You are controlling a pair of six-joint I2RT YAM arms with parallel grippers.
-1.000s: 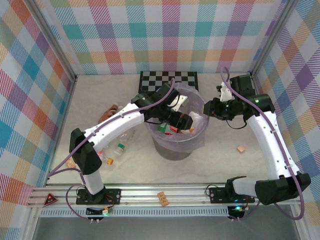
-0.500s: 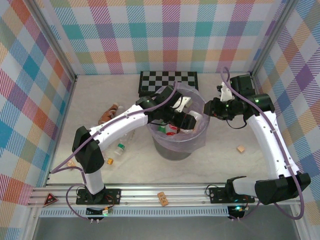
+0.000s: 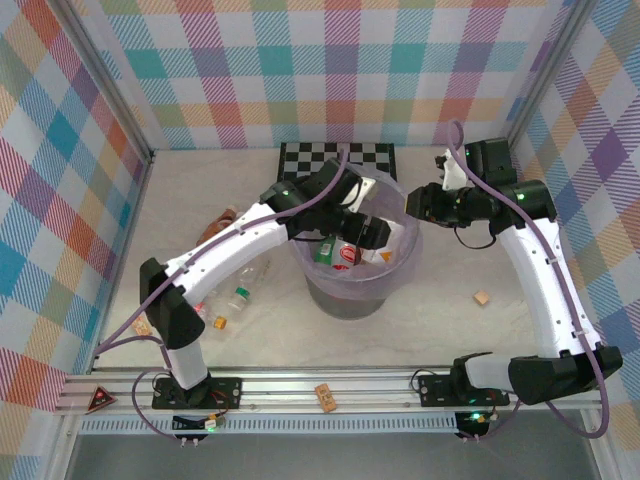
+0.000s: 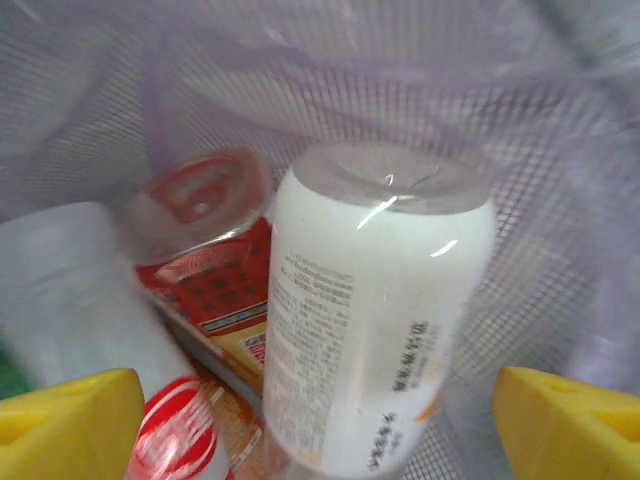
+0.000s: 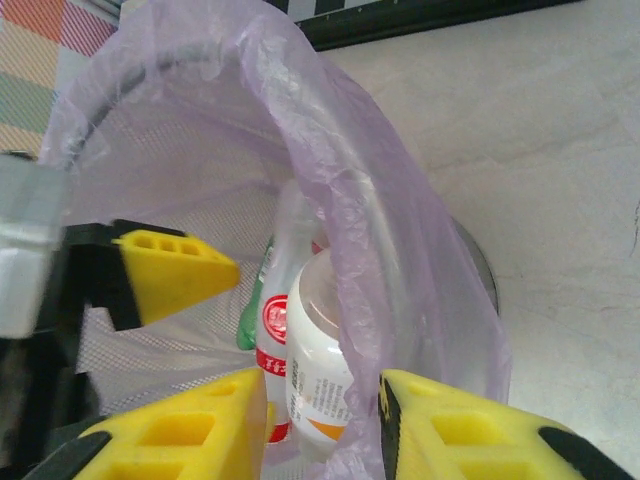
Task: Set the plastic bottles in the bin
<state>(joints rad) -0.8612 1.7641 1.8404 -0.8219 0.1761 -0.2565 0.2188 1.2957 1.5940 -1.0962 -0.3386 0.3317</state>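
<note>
Left wrist view looks down into the round grey bin lined with a translucent lavender bag [image 4: 560,150]. The left claw [image 4: 320,420] stands wide open and has nothing in it. Its yellow fingertips [image 4: 70,420] sit at 8 and 4 o'clock of that picture, and neither one touches the white plastic bottle with small print [image 4: 370,320]. This bottle lies between and below them, inside the bin, leaning on a clear bottle with a red label [image 4: 205,260].

I judge that the step in hand is the drop of the white bottle. To do it well, the left claw should rise straight up with its jaws wide, so that it does not catch the bag.

In the top view the right claw [image 3: 412,208] is at the bin's rim, at 2 o'clock. Its own camera shows its jaws partly open, with the bag's edge caught between them.

Other plastic bottles [image 3: 238,298] lie on the table [image 3: 430,320] at 9 o'clock from the bin, well apart from both claws.
</note>
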